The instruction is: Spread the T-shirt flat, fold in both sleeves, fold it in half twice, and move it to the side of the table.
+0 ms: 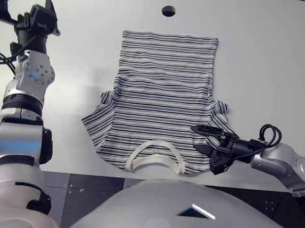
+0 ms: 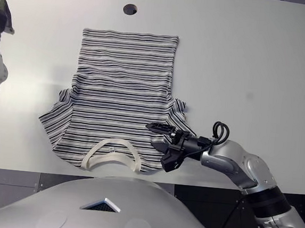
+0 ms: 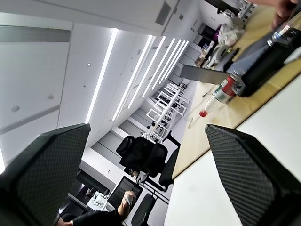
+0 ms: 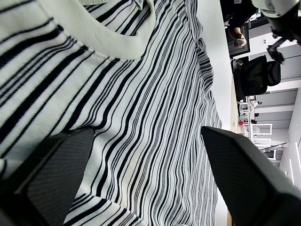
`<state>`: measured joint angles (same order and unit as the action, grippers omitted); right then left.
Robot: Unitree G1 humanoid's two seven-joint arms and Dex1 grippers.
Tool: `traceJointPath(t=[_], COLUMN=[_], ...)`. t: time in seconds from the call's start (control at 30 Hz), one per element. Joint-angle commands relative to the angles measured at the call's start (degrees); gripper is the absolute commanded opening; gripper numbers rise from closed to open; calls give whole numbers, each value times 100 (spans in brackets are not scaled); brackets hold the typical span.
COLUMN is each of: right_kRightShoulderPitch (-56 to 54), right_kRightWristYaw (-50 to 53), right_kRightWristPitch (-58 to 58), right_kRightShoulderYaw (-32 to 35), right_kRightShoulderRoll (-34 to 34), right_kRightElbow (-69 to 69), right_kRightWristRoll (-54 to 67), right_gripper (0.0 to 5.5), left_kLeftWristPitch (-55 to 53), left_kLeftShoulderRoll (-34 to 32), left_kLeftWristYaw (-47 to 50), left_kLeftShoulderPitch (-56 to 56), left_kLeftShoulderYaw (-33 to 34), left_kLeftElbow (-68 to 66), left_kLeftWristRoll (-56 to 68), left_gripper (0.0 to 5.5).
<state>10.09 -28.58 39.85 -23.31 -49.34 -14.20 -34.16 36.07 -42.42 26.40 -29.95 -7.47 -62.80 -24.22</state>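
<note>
A black-and-white striped T-shirt (image 1: 162,96) lies on the white table (image 1: 274,60), its white collar (image 1: 155,156) at the near edge and its hem at the far side. Both sleeves stick out at the sides. My right gripper (image 1: 202,140) hovers open at the shirt's near right shoulder, fingers (image 4: 61,174) spread over the striped cloth beside the collar (image 4: 108,33). My left gripper (image 1: 41,16) is raised off to the far left of the table, open and holding nothing, its fingers (image 3: 42,174) pointing up into the room.
A round hole (image 1: 168,11) sits in the table just beyond the shirt's hem. Bare tabletop stretches to the right of the shirt and to its left. The table's near edge (image 1: 83,173) runs just below the collar.
</note>
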Motion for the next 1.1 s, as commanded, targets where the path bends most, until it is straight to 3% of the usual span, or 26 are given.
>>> traceJointPath(t=[0.03, 0.2, 0.33, 0.4, 0.53, 0.6, 0.77, 0.97, 1.1], right_kRightShoulderPitch=[1, -224, -843, -1379, -2155, -2313, -2313, -2068, -1904], right_kRightWristYaw=[6, 155, -118, -287, -502, -631, -867, -985, -1020], right_kRightWristPitch=[-284, -489, -625, -613, -466, -396, -289, -259, -299], right_kRightShoulderYaw=[280, 1167, 939, 697, 488, 409, 401, 470, 560], right_kRightShoulderRoll=[108, 129, 521, 806, 1181, 1265, 1244, 1169, 1108], right_kRightElbow=[-178, -793, -664, -99, 833, 968, 1057, 914, 786], right_kRightWristRoll=[54, 1059, 2366, 2437, 2438, 2449, 2540, 2620, 2662], right_gripper=[420, 420, 420, 420, 420, 420, 420, 420, 420], left_kLeftWristPitch=[286, 1089, 1283, 1024, 438, 223, -61, -451, -592], left_kLeftShoulderRoll=[-307, -1509, -2347, -2542, -2210, -2060, -1608, -1367, -1422], left_kLeftWristYaw=[-240, -770, -2095, -2645, -3461, -3821, -4250, -4289, -4259], left_kLeftShoulderPitch=[604, 3001, 5470, 6659, 8125, 8407, 8370, 7387, 7155], left_kLeftShoulderYaw=[98, 332, 567, 1150, 2566, 2698, 2233, 1580, 1491], left_kLeftElbow=[458, 2445, 4763, 5593, 6543, 6863, 7211, 6819, 6548], left_kLeftWristRoll=[57, -279, 13, 123, -131, -312, -683, -1281, -1479], left_gripper=[456, 456, 456, 456, 456, 456, 456, 456, 456])
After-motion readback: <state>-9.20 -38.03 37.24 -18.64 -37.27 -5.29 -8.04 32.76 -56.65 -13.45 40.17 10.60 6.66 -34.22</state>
